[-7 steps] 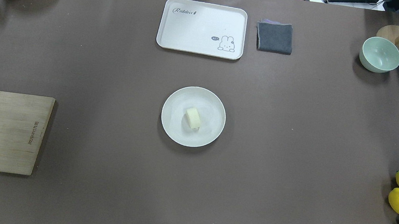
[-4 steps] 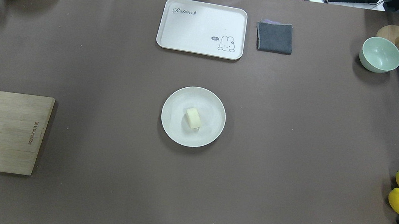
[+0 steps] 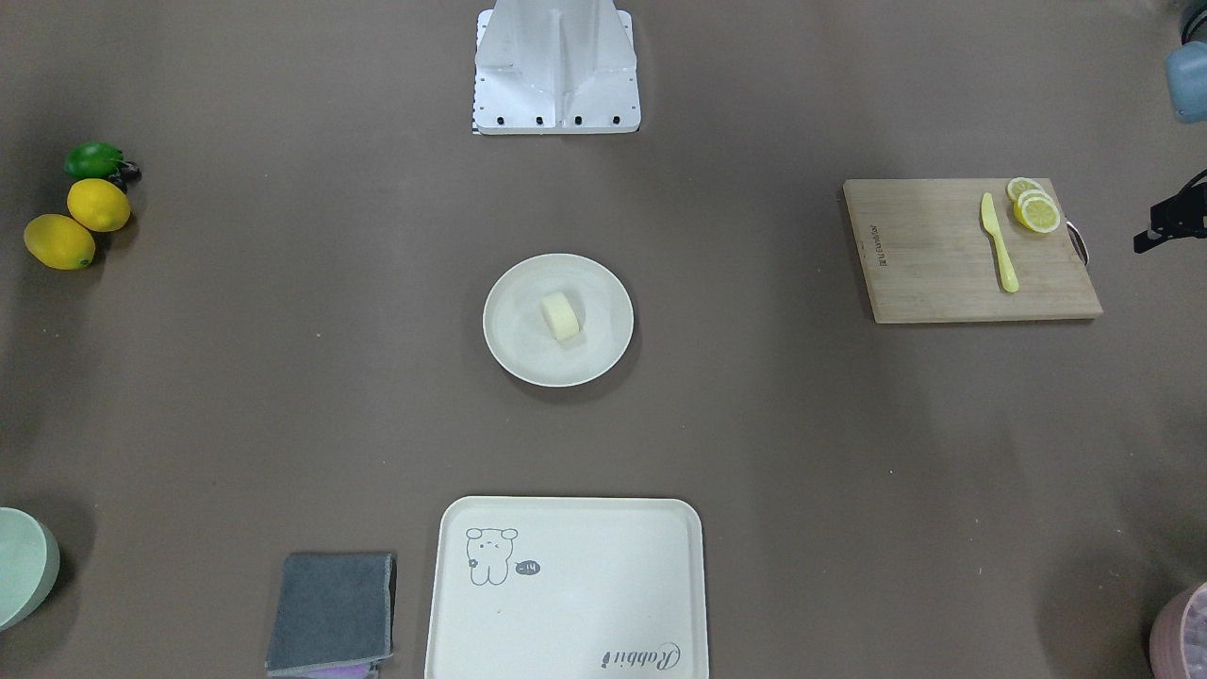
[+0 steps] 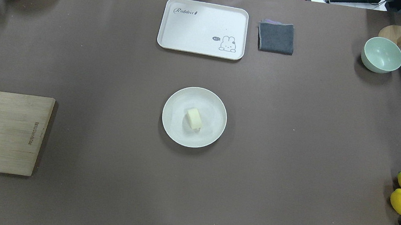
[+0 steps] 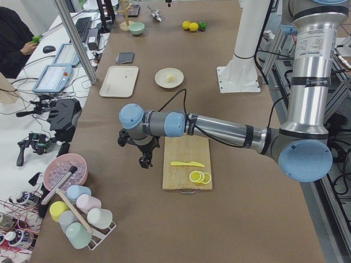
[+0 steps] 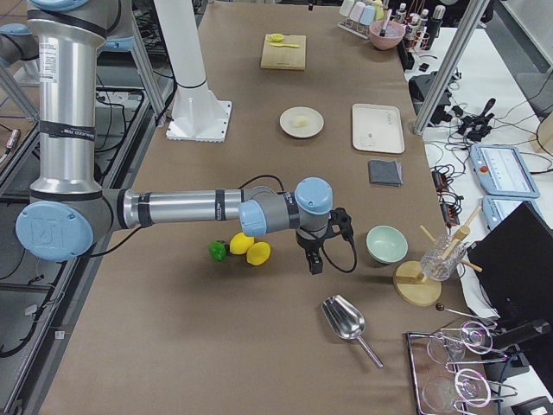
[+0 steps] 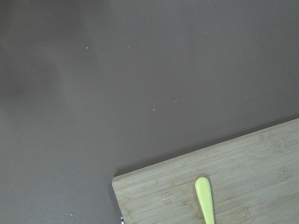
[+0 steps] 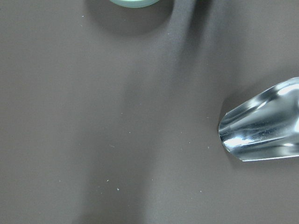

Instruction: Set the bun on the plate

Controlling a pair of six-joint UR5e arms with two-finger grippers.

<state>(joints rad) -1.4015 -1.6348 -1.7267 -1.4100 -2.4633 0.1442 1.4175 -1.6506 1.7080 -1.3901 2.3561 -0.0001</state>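
The bun [image 4: 193, 118] lay near the middle of the plate [image 4: 173, 130], at the centre of the table [image 4: 296, 139] and well apart from both grippers. The left gripper [image 5: 146, 161] pointed down over bare table, just beside the long edge of the cutting board [image 5: 187, 148]; the yellow knife [image 5: 187, 163] and the lemon slices [image 5: 199, 177] lay on that board, on its robot side of the gripper. The right gripper [image 6: 314, 262] pointed down over bare table between the two lemons [image 6: 251, 249] and the pale green bowl [image 6: 386, 244], with the metal scoop [image 6: 346, 322] near it. Neither gripper was touching any object. The finger position of either gripper, spread or closed, could not be determined from the side views.
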